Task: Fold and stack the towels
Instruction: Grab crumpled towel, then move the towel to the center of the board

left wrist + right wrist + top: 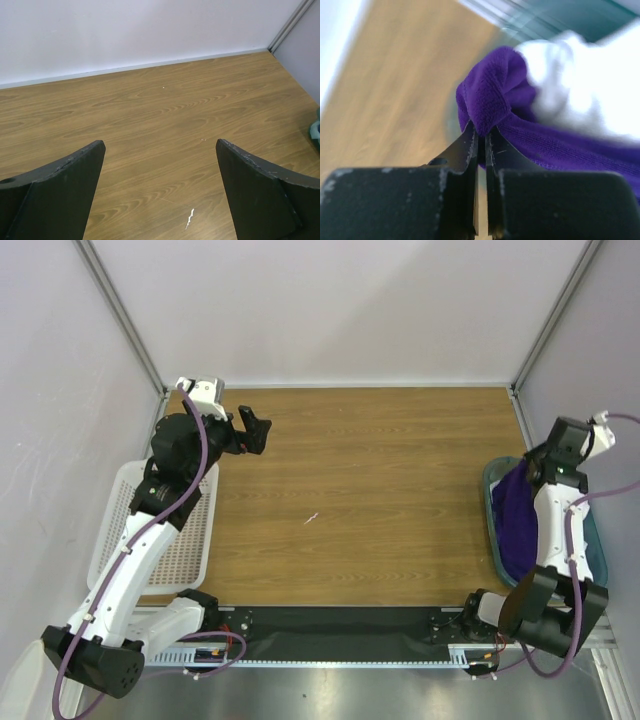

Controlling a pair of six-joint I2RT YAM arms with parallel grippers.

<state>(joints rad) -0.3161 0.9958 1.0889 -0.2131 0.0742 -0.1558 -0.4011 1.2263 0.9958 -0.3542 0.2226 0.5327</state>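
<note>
- Presently noting right gripper (481, 132) pinched shut on a raised fold of purple towel (490, 100), above the teal bin (492, 540).
- Found white towel (580, 95) bunched in the bin too, touching the purple one just behind the pinched fold; blurred in the wrist view.
- Seen from above: purple cloth heaped in the bin, partly hidden under the right arm.
- Noting left gripper (160, 145) far across the table (380, 490) from the bin, jaws spread wide, nothing between them, bare wood below.
- Spotted white perforated basket (190, 540) at the table edge opposite the bin, partly under the left arm.
- Marked small white scrap (311, 517) on the wood, well apart from the bin.
</note>
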